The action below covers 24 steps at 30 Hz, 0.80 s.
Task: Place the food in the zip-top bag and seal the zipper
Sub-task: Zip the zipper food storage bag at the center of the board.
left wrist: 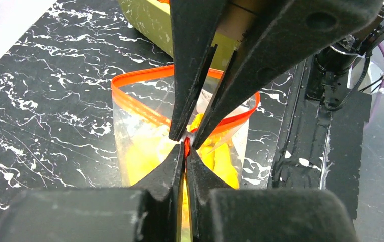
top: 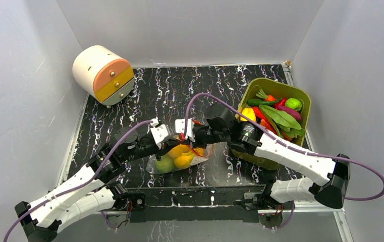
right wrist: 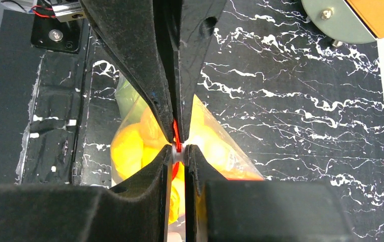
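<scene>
L fingers are pressed nearly together, pinching the zipper on its red-orange strip. R fingers pinch the same strip tip-to-tip w/ them, a small whitish bit betw. their tips. Away from the pinch the strip's 2 sides gape apart. Zip-top bag is held up betw. both arms, yellow & green toy fruit inside. More toy veg sits in olive tub at R. Round drawer unit is at far L.

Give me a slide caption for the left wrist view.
Left gripper and right gripper pinch the zipper of the unsealed zip-top bag holding yellow food.
</scene>
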Each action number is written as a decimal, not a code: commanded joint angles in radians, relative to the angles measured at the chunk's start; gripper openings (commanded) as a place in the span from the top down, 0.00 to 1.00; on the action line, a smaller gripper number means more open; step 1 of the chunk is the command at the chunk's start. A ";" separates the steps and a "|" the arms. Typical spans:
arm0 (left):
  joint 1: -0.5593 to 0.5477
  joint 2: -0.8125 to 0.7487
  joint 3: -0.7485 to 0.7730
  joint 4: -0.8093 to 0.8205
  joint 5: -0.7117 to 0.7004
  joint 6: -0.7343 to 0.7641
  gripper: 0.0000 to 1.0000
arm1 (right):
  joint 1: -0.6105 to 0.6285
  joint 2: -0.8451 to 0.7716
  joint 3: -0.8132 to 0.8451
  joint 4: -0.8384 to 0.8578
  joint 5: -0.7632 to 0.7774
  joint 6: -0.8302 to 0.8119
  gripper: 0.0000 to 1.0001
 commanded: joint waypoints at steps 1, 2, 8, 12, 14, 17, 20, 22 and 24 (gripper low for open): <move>0.000 0.005 0.043 -0.001 0.023 0.026 1.00 | -0.003 -0.034 0.045 0.065 -0.034 -0.012 1.00; -0.001 0.000 0.043 0.001 0.022 0.025 1.00 | -0.004 -0.036 0.039 0.060 -0.030 -0.012 1.00; 0.000 -0.049 0.038 -0.010 0.026 0.007 1.00 | -0.003 -0.051 0.005 0.030 0.021 -0.029 1.00; 0.000 -0.102 0.027 0.026 0.010 -0.018 1.00 | -0.004 -0.046 -0.001 0.027 0.033 -0.030 1.00; 0.000 -0.115 0.034 0.036 0.007 -0.025 1.00 | -0.005 -0.046 -0.005 0.030 0.044 -0.031 1.00; 0.000 -0.124 0.060 0.022 0.003 -0.021 1.00 | -0.010 -0.043 0.003 0.019 0.058 -0.037 1.00; -0.001 -0.132 0.082 0.001 -0.005 -0.012 1.00 | -0.017 -0.039 0.013 0.001 0.074 -0.042 1.00; -0.001 -0.140 0.087 -0.008 -0.015 -0.007 1.00 | -0.024 -0.036 0.019 -0.010 0.081 -0.045 1.00; 0.000 -0.148 0.090 -0.019 -0.033 -0.004 1.00 | -0.028 -0.037 0.022 -0.019 0.086 -0.050 1.00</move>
